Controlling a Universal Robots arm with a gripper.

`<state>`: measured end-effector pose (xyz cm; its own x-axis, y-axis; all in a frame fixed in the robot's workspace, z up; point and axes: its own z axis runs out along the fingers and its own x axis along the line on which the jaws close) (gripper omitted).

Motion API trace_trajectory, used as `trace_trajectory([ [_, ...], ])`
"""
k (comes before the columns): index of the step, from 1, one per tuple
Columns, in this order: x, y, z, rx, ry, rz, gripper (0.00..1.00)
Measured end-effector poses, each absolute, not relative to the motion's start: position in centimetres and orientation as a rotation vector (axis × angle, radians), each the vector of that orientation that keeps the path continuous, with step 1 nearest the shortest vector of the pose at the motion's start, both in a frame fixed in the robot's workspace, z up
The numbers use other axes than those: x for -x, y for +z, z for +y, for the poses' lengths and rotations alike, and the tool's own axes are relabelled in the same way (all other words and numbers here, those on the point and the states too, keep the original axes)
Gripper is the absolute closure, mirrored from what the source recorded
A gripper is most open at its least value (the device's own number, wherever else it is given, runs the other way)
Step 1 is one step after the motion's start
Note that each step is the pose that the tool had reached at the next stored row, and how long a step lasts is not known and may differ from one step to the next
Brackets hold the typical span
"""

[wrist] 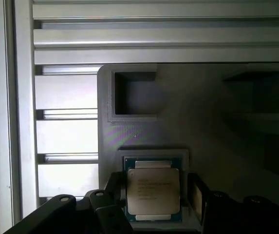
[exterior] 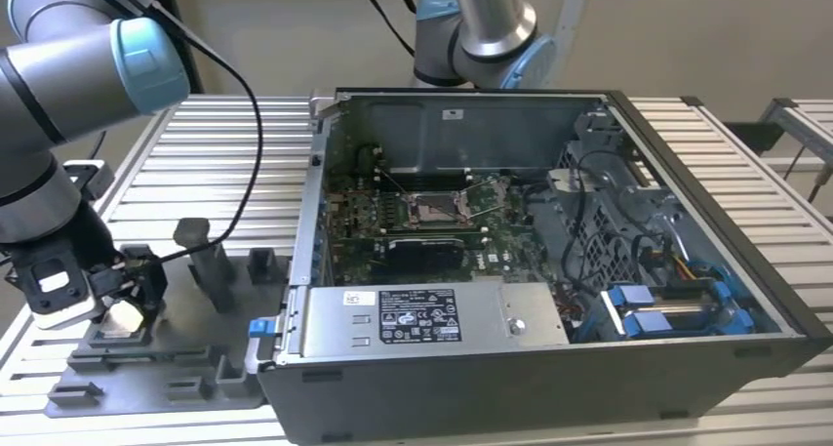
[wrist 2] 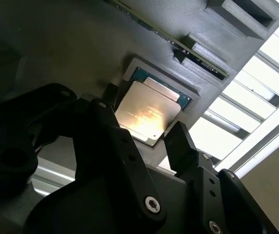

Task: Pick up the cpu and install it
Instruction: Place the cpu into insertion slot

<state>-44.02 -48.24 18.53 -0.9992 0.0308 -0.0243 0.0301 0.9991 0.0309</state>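
At the exterior view's left, one grey arm [exterior: 59, 95] with blue joint caps bends down to one dark printed holder [exterior: 170, 368]; part of the arm is cut off above the frame. One tool [exterior: 115, 304] hangs over the holder, its two fingers [wrist 2: 178, 139] spread to either side of the single cpu [wrist 2: 149, 109]. The cpu lies flat in a square recess of the holder, silvery top up, green rim showing. In the first wrist view the tool [wrist: 155, 187] straddles it; whether a finger touches its edge I cannot tell. Two rectangular pockets [wrist: 134, 92] are sunk in the holder nearby, one of them dim. To the right stands one open computer case [exterior: 547, 387] holding one socket [exterior: 436, 209] and one labelled power supply [exterior: 416, 314]. All rest on a slatted aluminium bench [exterior: 195, 143] before a beige wall [exterior: 287, 26].
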Motion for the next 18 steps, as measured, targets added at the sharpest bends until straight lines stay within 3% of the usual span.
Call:
trace_trajectory([
  [18,43.94,18.56,-48.23,-0.046,0.046,3.125,0.00],
])
